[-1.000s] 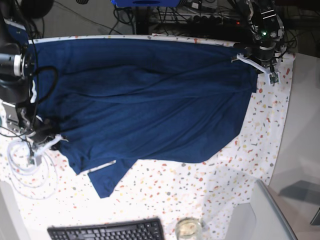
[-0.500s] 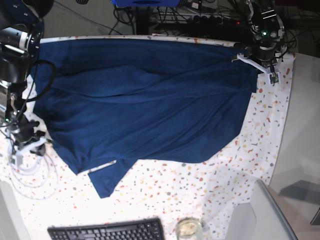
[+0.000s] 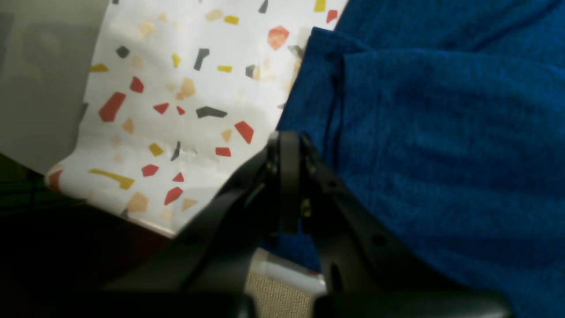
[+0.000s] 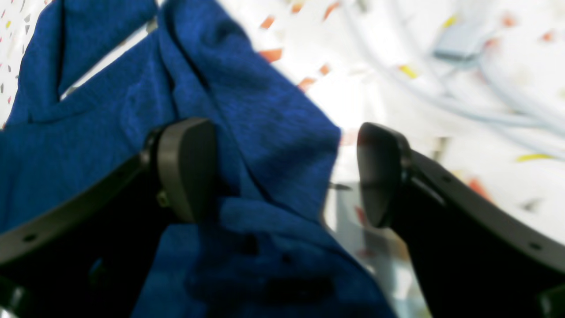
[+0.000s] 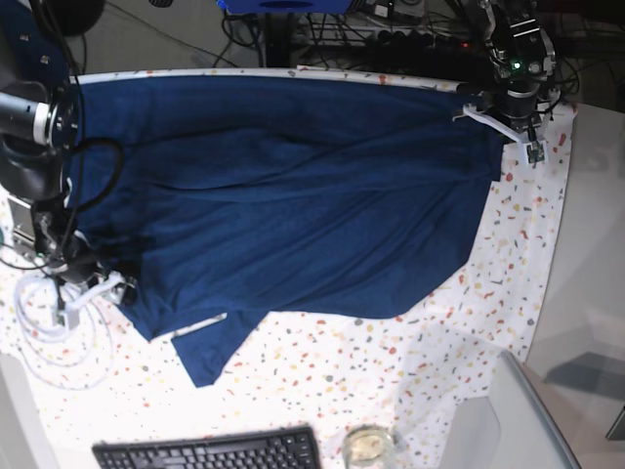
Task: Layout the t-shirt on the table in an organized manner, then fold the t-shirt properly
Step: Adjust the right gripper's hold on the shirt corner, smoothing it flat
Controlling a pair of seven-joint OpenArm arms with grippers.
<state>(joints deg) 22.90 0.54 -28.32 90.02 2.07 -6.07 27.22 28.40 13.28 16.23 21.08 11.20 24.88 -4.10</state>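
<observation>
T-shirt [image 5: 283, 205] lies spread across the far part of the table [image 5: 410, 362]. Right gripper [image 4: 282, 172], at the near left edge, has its jaws apart with a fold of fabric between them. Left gripper [image 3: 287, 145], at the far right corner, is pressed together beside the cloth's edge

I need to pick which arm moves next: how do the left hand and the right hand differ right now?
The left hand has its jaws pressed together; the right hand has them spread wide. The left hand sits at the t-shirt's edge near a corner of the table; the right hand straddles a bunched fold by loose white cables. Both are at the shirt's edges.
</observation>
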